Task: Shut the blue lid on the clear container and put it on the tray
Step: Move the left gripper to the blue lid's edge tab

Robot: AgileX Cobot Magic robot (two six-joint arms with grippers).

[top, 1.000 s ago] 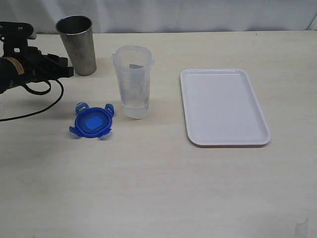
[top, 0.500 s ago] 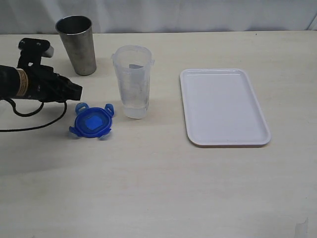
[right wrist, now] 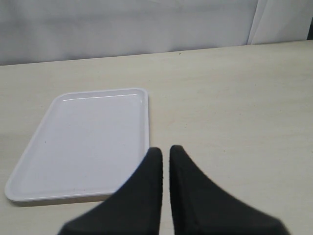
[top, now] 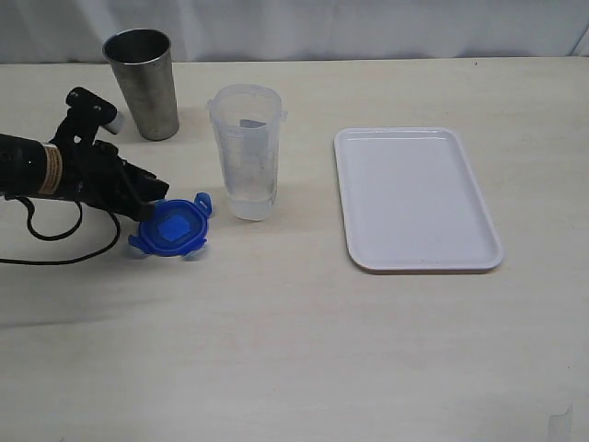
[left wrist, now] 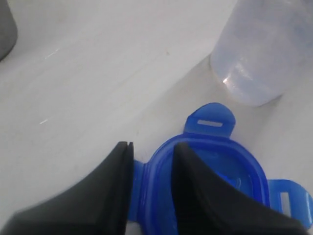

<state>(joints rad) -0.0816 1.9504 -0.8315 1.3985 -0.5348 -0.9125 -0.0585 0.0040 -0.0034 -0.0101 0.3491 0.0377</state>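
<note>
The blue lid point(top: 173, 227) lies flat on the table, left of the clear container point(top: 246, 152), which stands upright and uncovered. My left gripper point(top: 155, 199) has come down on the lid's left edge. In the left wrist view it point(left wrist: 152, 149) is open, with the lid's point(left wrist: 215, 161) rim in the gap: one finger is outside by a flap, the other over the lid's top. The container's base point(left wrist: 254, 58) is just beyond. The white tray point(top: 416, 198) lies bare to the right. My right gripper point(right wrist: 166, 152) is shut on nothing, held well above the table, away from the tray.
A dull steel cup point(top: 144, 83) stands behind the left arm at the back left and shows at the edge of the left wrist view point(left wrist: 6, 27). A black cable point(top: 64, 253) trails from the left arm across the table. A pale wall backs the table.
My left gripper has moved right and down from beside the steel cup to the blue lid's left edge. Lid, container and tray have not moved.
</note>
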